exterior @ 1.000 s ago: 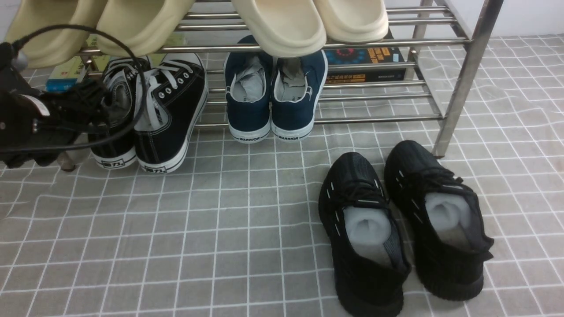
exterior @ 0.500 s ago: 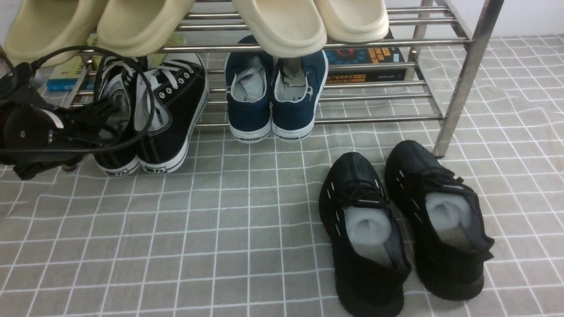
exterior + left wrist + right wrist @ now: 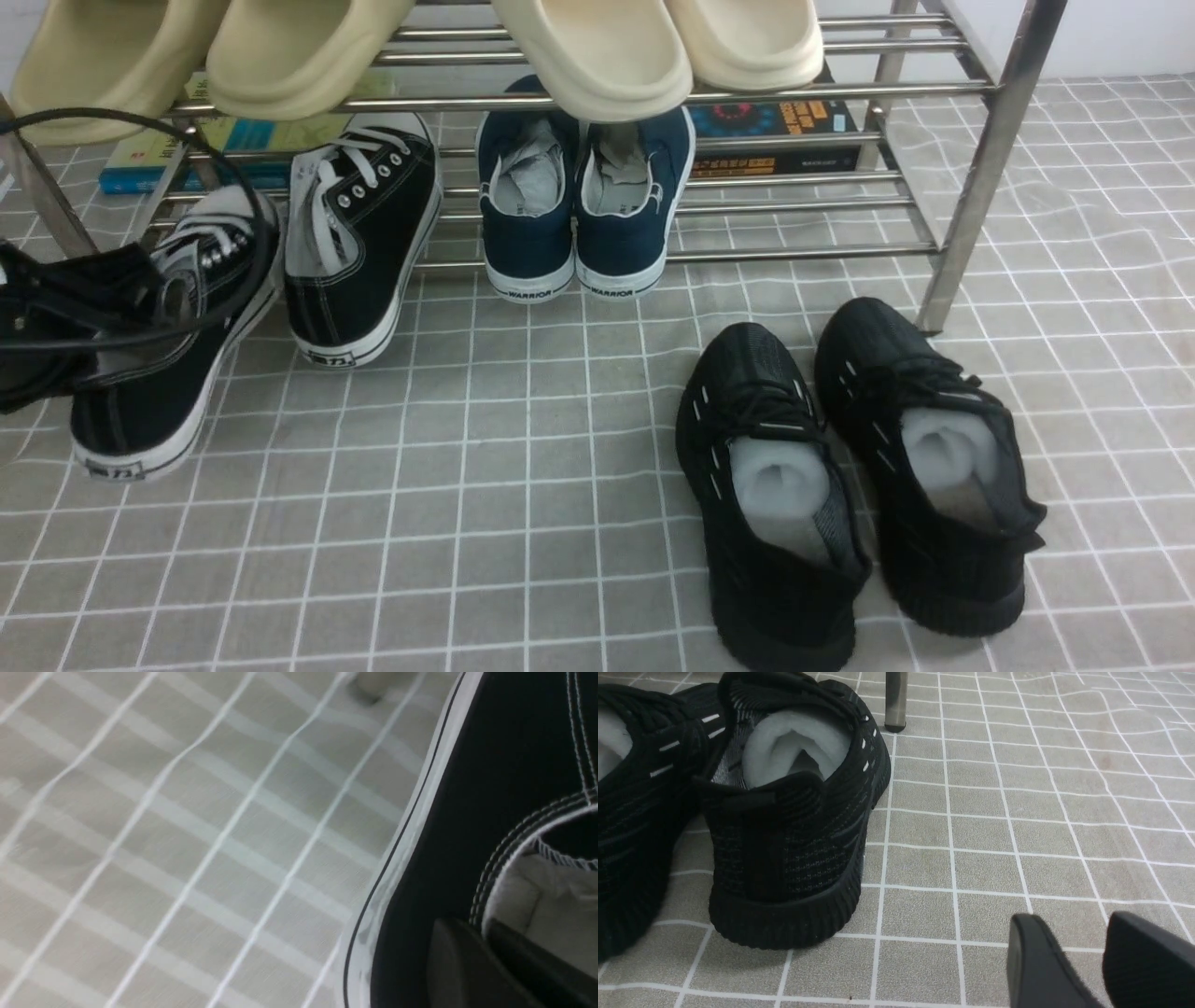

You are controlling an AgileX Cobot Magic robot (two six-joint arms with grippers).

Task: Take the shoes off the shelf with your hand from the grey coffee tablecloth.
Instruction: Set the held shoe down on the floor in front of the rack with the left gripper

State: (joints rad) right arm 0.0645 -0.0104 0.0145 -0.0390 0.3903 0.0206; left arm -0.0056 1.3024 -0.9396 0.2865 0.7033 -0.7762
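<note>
The shoes are black canvas sneakers with white laces and soles. One shoe [image 3: 159,373] is held up over the grey coffee tablecloth [image 3: 523,467] at the far left, heel toward me. My left gripper [image 3: 140,294] is shut on its collar. In the left wrist view the left gripper [image 3: 476,933] pinches that shoe's [image 3: 467,788] side wall, one finger inside and one outside. The other shoe [image 3: 359,243] rests with its toe on the lower tier of the shelf [image 3: 794,250] and its heel over the cloth. My right gripper [image 3: 1083,947] hovers open over bare cloth, holding nothing.
Navy slip-ons [image 3: 579,215] sit on the lower tier, cream slippers [image 3: 597,56] on the upper one, and books [image 3: 775,131] lie behind. A pair of black knit sneakers [image 3: 840,485] stands on the cloth at right, near a shelf leg [image 3: 980,187].
My left gripper closed on the left canvas shoe and drew it out of the shelf, leftward and toward me, over the cloth. The other canvas shoe stayed put. The right gripper stayed put.
</note>
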